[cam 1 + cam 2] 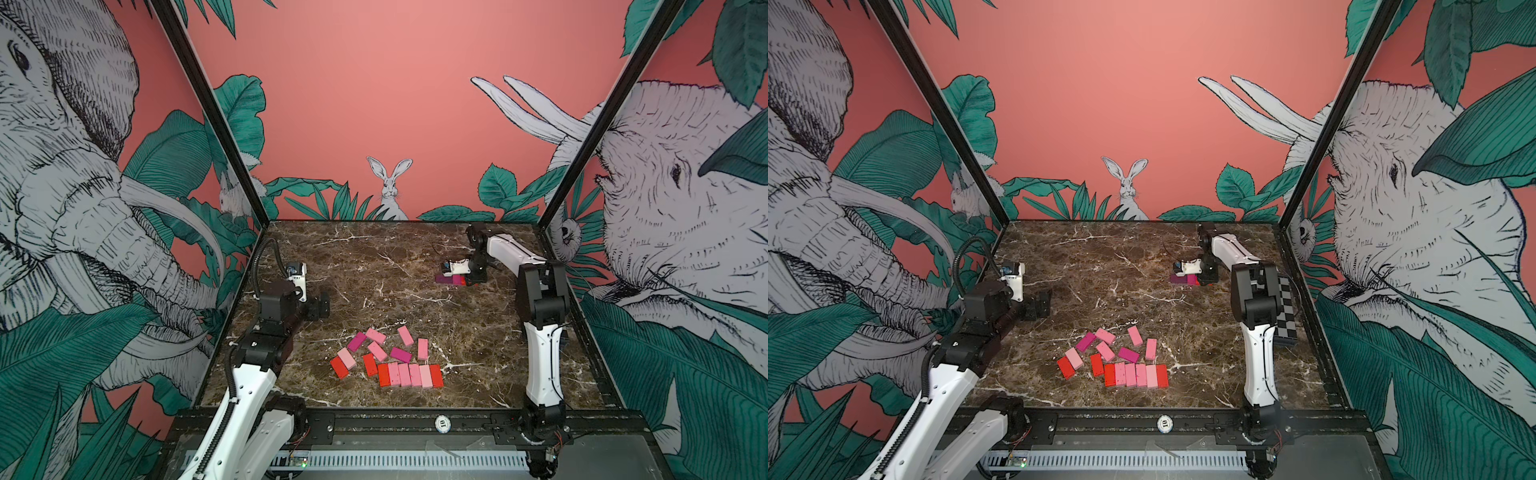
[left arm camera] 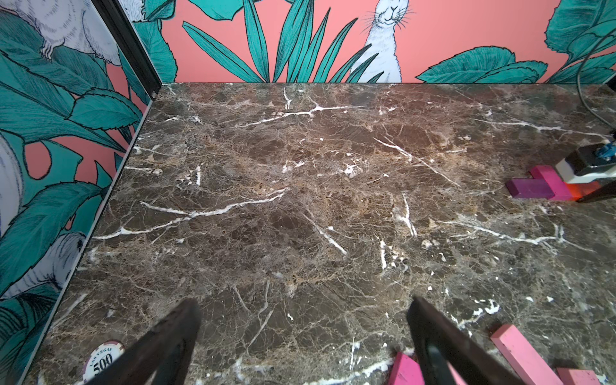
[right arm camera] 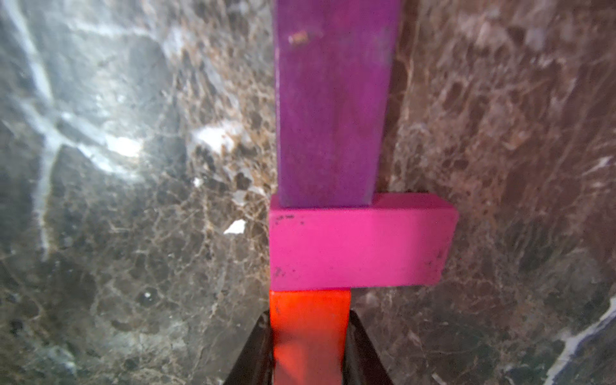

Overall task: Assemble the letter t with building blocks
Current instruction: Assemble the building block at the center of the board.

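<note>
Looks barely begun: on the marbled bench (image 1: pixel 374 257), most building blocks (image 1: pixel 388 357) loose at lower centre of both top views. Right of centre, just three butted together: purple block (image 3: pixel 330 100), magenta block (image 3: pixel 360 246) crosswise, red block (image 3: pixel 310 310) clamped in the right claw (image 3: pixel 310 336). Left claw (image 2: pixel 303 313) spread wide, holding nothing. Hard to read from above: the trio, half hidden under the right arm (image 1: pixel 503 249).

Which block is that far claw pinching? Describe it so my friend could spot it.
On the marble table, beyond the near pile of blocks, three blocks sit joined at the far right. The right gripper is shut on the red block, the only red one of the three, touching the magenta block.
</note>
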